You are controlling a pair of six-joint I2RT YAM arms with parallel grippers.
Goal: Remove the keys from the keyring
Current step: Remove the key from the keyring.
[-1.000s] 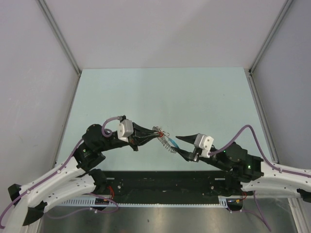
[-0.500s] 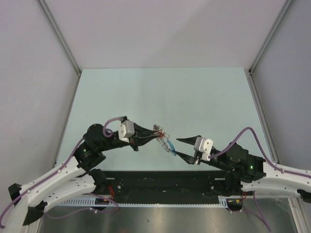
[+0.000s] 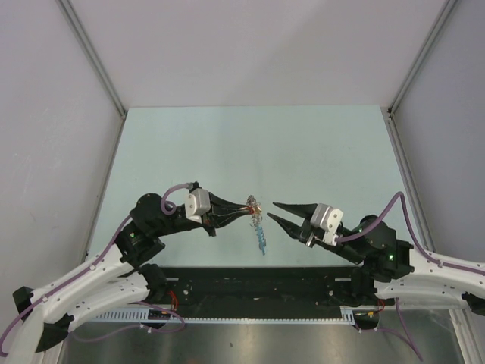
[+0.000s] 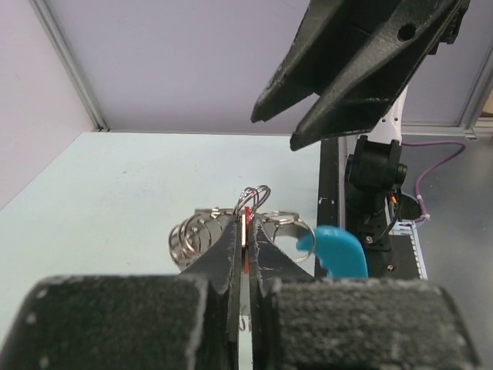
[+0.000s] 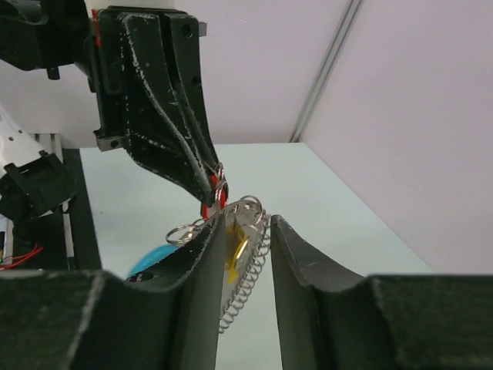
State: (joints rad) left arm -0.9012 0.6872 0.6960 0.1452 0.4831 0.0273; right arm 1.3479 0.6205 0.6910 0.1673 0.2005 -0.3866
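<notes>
Already free of the keyring [image 3: 259, 231], right jaws rose, closing, narrowly open; left jaws stayed clamped on red key [image 4: 246, 225]; ring dangled, key seemingly still attached.

**Operator:** State the colours of the keyring [image 3: 259, 227].

**Technician:** Silvery metal mostly. The coiled links give a fine ribbed pattern. One arc section [image 4: 339, 250] is bright blue and plain.

**Operator:** And the key [image 4: 246, 225]?

**Technician:** Red head. A small yellow piece [image 5: 234, 251] shows among the rings.

**Operator:** Gripper finish?

**Technician:** The left gripper [image 3: 248, 206] and right gripper [image 3: 270, 210] are both matte black, with pale scuff marks on the fingers.

**Operator:** Surroundings?

**Technician:** The table [image 3: 303, 152] is pale mint green with no pattern. The walls [image 3: 242, 45] are pale lilac-grey. The cables [image 3: 394, 203] are purple. The lower arm links [image 3: 83, 277] are white.
</notes>
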